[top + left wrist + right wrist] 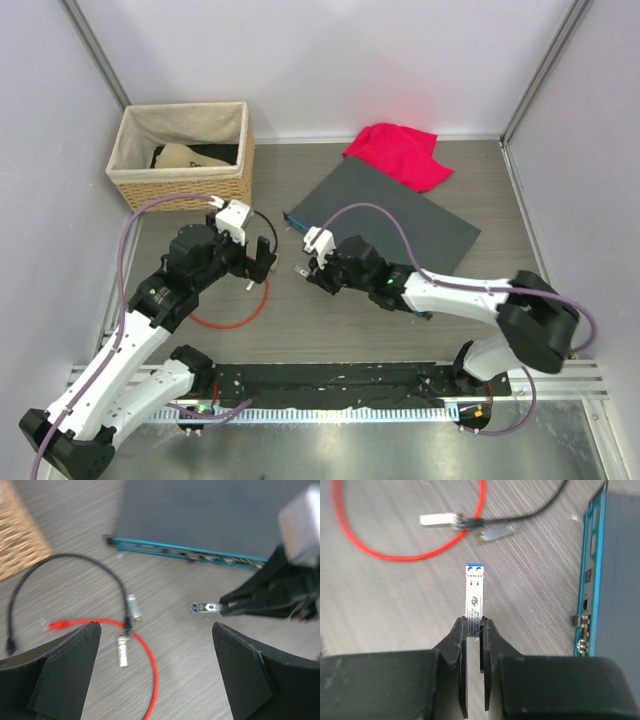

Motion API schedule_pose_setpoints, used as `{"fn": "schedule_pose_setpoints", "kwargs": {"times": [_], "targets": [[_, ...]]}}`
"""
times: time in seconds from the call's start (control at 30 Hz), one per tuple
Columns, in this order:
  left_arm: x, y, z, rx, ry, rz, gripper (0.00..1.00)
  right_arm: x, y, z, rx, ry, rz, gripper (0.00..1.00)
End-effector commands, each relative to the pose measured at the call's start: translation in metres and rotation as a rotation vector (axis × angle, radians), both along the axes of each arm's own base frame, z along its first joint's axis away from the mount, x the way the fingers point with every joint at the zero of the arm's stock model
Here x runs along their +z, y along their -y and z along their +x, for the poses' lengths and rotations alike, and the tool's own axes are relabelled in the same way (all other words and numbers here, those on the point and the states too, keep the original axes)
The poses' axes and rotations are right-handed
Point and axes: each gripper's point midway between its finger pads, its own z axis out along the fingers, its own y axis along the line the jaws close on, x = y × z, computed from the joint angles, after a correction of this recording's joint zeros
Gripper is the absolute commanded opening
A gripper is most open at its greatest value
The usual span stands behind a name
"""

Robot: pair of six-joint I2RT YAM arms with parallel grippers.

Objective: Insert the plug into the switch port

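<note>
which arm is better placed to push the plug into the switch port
Right: the right gripper is shut on the plug, near the switch port row. The left gripper is open, empty.

Wicker basket point(180, 188) back-left, red cloth point(400, 155), red cable loop point(154, 680), blk cable point(65, 556)

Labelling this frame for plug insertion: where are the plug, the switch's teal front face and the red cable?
plug point(474, 597), right wrist view, silver body.
teal front face point(590, 570), right wrist view, middle of strip.
red cable point(225, 324), top external view, loop's near arc.
</note>
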Motion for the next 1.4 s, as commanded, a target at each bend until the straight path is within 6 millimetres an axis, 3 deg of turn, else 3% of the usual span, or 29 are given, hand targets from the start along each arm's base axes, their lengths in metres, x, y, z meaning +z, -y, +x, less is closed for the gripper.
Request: {"fn": "schedule_pose_setpoints", "kwargs": {"times": [0.0,0.1,0.27,0.43,0.73,1.07,1.37], "targets": [[0.008,0.042,-0.023,-0.344,0.08,-0.018,1.0,0.019,0.016,-0.033,0.123,-0.014,-0.029,0.01],[0.01,0.061,-0.043,-0.508,0.072,-0.053,0.97,0.033,0.025,-0.048,0.174,-0.022,-0.026,0.01],[0.006,0.076,-0.069,-0.712,0.13,0.037,0.96,0.057,0.035,-0.068,0.242,-0.01,0.018,0.01],[-0.016,0.086,-0.089,-0.851,0.131,0.2,0.92,0.063,0.041,-0.08,0.279,-0.011,0.034,0.01],[-0.03,0.109,-0.096,-0.976,0.1,0.3,0.84,0.075,0.041,-0.095,0.343,0.007,0.101,0.01],[-0.042,0.122,-0.092,-1.002,0.055,0.311,0.59,0.077,0.04,-0.095,0.345,0.02,0.125,0.01],[-0.049,0.128,-0.097,-1.028,0.03,0.285,0.49,0.081,0.041,-0.091,0.321,0.044,0.149,0.01]]}}
